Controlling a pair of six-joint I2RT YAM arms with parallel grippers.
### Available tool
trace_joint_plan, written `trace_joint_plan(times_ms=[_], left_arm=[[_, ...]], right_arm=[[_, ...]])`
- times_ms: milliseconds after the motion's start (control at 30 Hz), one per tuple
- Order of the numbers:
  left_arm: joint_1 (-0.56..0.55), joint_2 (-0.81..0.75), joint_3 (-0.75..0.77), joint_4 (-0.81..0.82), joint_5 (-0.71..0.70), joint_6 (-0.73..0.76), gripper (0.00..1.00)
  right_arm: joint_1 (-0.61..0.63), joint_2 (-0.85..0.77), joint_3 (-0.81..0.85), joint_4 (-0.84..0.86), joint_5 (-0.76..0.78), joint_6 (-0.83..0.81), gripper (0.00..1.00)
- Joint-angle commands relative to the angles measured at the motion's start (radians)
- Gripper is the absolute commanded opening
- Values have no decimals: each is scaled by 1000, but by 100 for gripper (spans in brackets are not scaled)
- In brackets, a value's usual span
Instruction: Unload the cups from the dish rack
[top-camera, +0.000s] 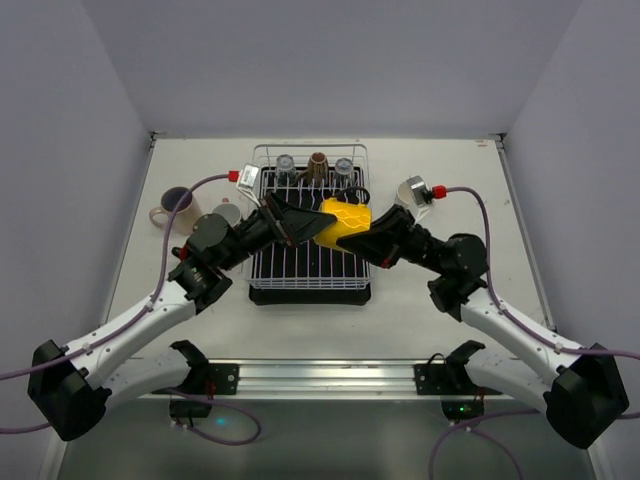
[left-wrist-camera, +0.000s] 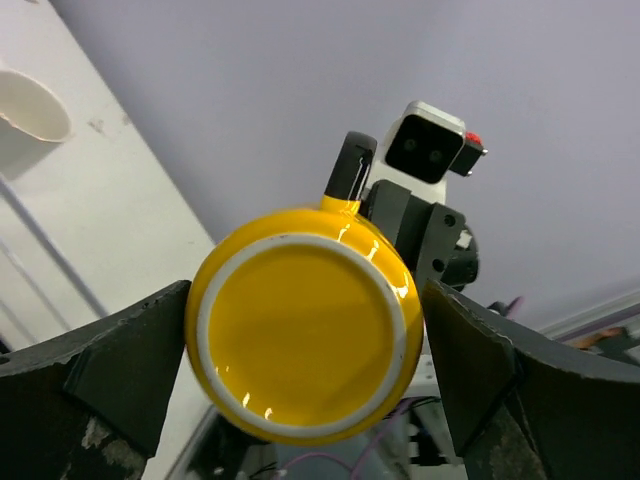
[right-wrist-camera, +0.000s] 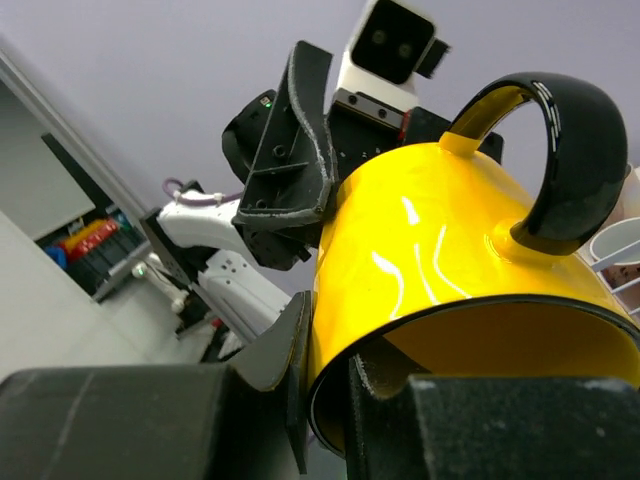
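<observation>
A yellow mug (top-camera: 345, 222) with a black handle (right-wrist-camera: 570, 150) is held in the air above the white-wire dish rack (top-camera: 310, 272). My right gripper (top-camera: 378, 236) is shut on the mug's rim (right-wrist-camera: 430, 250), one finger inside and one outside (right-wrist-camera: 335, 372). My left gripper (top-camera: 303, 220) is open, its fingers on either side of the mug's base (left-wrist-camera: 305, 335). A brown cup (top-camera: 318, 165) stands in the rack's back row between a clear glass (top-camera: 286, 163) and another glass (top-camera: 344, 167).
A pale mug with a dark inside (top-camera: 175, 205) and a white cup (top-camera: 228, 213) stand on the table left of the rack. A white cup (top-camera: 412, 190) lies right of it. Both arms cross over the rack's middle.
</observation>
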Motion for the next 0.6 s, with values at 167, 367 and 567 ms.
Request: trace_joint_plan(times_ms=[167,367,567], left_arm=[[11,-182,118,-248,-95,344,100],[10,-260,190,-481,-197,525,100],[11,-356,203,-796,-372,729,100]], right_arm=[[-18,-99,-8,67,91,87,0],[-97,-131,17,-77,81,83,0],[-283,-222,211,-852,214,-238,0]])
